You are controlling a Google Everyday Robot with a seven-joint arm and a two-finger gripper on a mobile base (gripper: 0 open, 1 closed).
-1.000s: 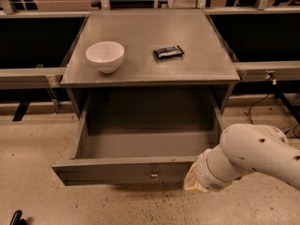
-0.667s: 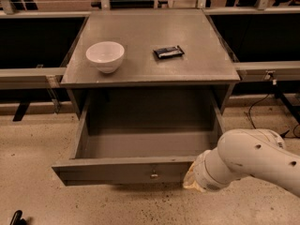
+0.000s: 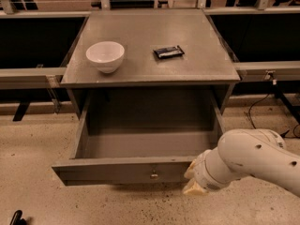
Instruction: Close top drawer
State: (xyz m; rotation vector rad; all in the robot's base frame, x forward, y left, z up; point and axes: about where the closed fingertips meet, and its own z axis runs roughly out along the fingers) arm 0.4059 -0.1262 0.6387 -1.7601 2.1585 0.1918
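While the white ceramic bowl (image 3: 105, 55) and dark flat packet (image 3: 168, 52) sit on the grey metal desk (image 3: 197, 29), the wide grey metal top drawer (image 3: 112, 171) stands pulled far out below. The gripper (image 3: 193, 176) is at the right end of the drawer's front, probably placed to push. It is spread open.

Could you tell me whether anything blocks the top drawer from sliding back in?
Nothing visible does. The top drawer is pulled out with the gripper at its front panel's right end; the bowl and packet rest on the cabinet top, above its path.
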